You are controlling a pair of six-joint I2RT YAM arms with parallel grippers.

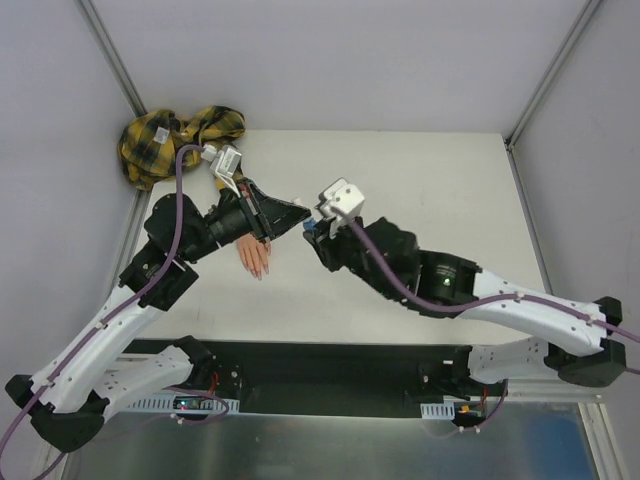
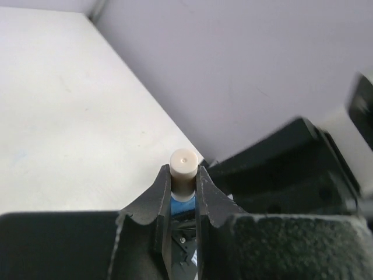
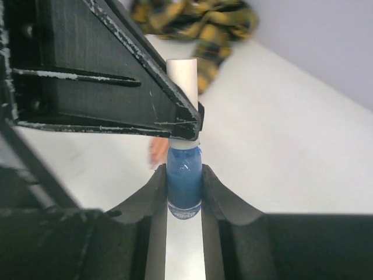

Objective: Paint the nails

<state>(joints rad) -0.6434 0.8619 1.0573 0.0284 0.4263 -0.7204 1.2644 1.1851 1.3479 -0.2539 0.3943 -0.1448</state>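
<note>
A small blue bottle (image 3: 184, 184) is held above the table, with my right gripper (image 3: 184, 198) shut on its body. Its white cap (image 2: 185, 169) sticks out between the fingers of my left gripper (image 2: 183, 182), which is shut on it. In the top view the two grippers meet at mid-table, left gripper (image 1: 298, 214) against right gripper (image 1: 314, 230). The flesh-coloured mannequin hand (image 1: 250, 254) lies flat just left of them, partly under my left arm. Its nails (image 1: 260, 269) are tiny pinkish tips pointing toward the near edge. In the right wrist view the hand (image 3: 156, 153) is a blur behind the bottle.
The yellow-black plaid sleeve (image 1: 180, 140) is bunched in the far left corner, against the grey walls. Metal frame posts (image 1: 112, 55) rise at both back corners. A dark rail (image 1: 320, 375) carrying the arm bases runs along the near edge.
</note>
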